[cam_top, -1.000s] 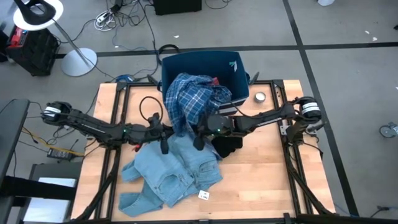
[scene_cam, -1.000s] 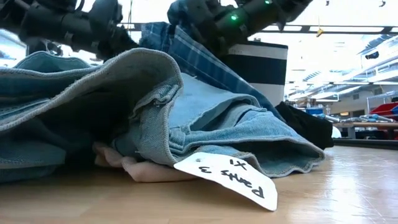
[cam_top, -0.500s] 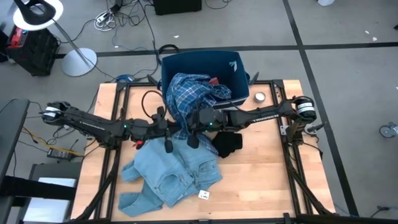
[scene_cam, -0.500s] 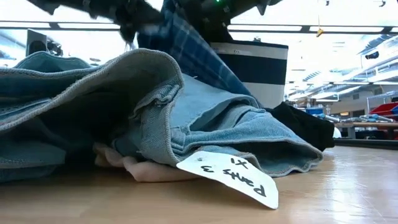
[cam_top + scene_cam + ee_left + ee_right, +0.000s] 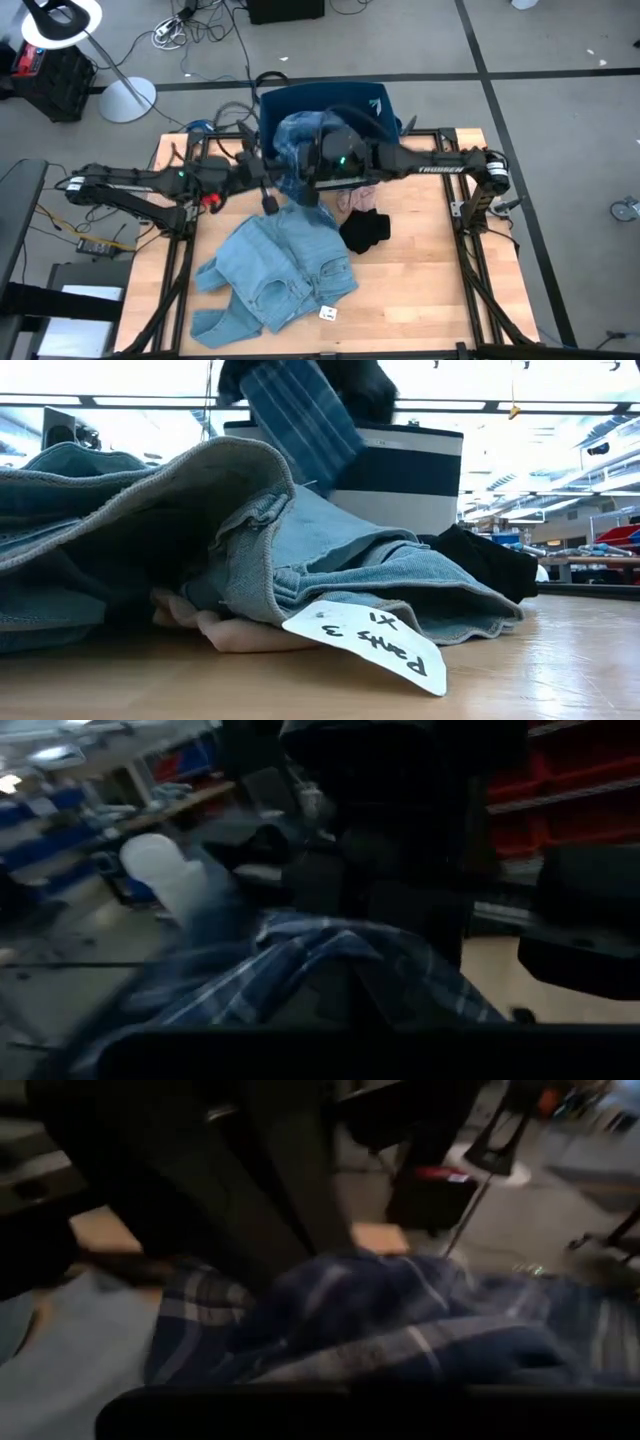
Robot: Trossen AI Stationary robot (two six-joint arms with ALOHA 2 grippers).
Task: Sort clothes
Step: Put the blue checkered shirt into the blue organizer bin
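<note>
Grey concrete floor with trailing cables surrounds a pale wooden table (image 5: 420, 300) seen from straight above. Both dark arms meet near the table's twelve o'clock edge. Left gripper (image 5: 268, 200) and right gripper (image 5: 310, 190) are each clenched on the navy-and-white plaid cotton shirt (image 5: 295, 140). They hold it lifted off the table, bunched over the near rim of the navy fabric bin with white stripes (image 5: 375, 105), which stands at twelve o'clock. From table level, a fold of the shirt hangs down in front of the bin.

By the look of it, the step in hand is carrying the shirt into the bin; the next move calls for shifting it further toward twelve o'clock over the opening, then letting go with both grippers.

Below the grippers, toward six o'clock, light blue denim trousers (image 5: 275, 275) lie crumpled, their long axis running roughly from one o'clock to seven o'clock, with a white paper tag (image 5: 327, 314) at the lower edge. A small black garment (image 5: 365, 232) lies just beside them at three o'clock, touching a pink one (image 5: 355, 200).
</note>
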